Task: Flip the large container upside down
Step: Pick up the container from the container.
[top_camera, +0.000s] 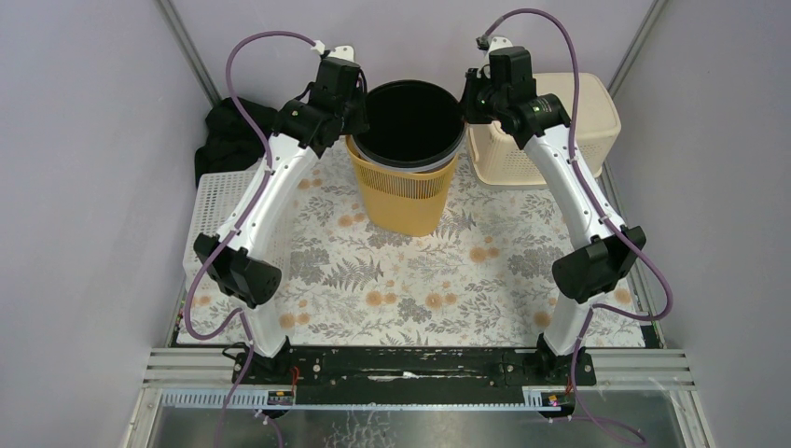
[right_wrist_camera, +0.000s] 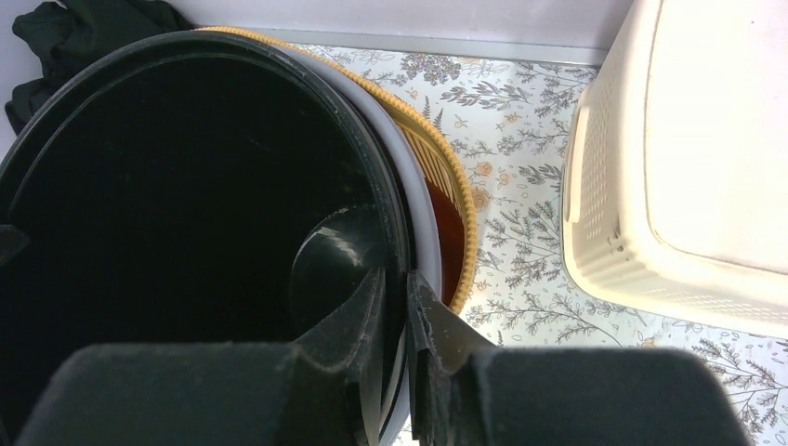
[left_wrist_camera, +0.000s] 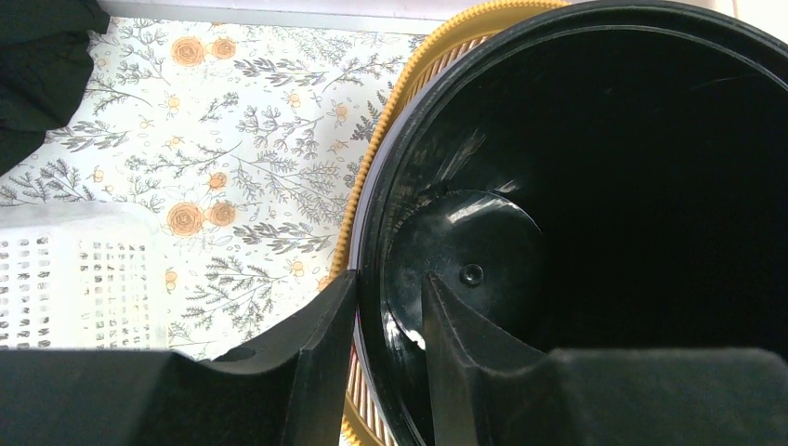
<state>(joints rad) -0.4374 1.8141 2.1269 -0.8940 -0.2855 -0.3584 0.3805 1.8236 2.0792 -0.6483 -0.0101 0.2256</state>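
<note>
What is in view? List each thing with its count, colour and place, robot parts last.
bucket: one, black, back middle, inside the yellow basket
basket: one, yellow, around the bucket
box: one, cream, back right
crate: one, white, left edge
cloth: one, black, back left
tablecloth: one, flowered white, under everything
left gripper: one, black, open astride the bucket's left rim
right gripper: one, black, shut on the bucket's right rim

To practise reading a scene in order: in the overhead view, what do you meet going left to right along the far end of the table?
black cloth → left claw → black bucket → right claw → cream basket
</note>
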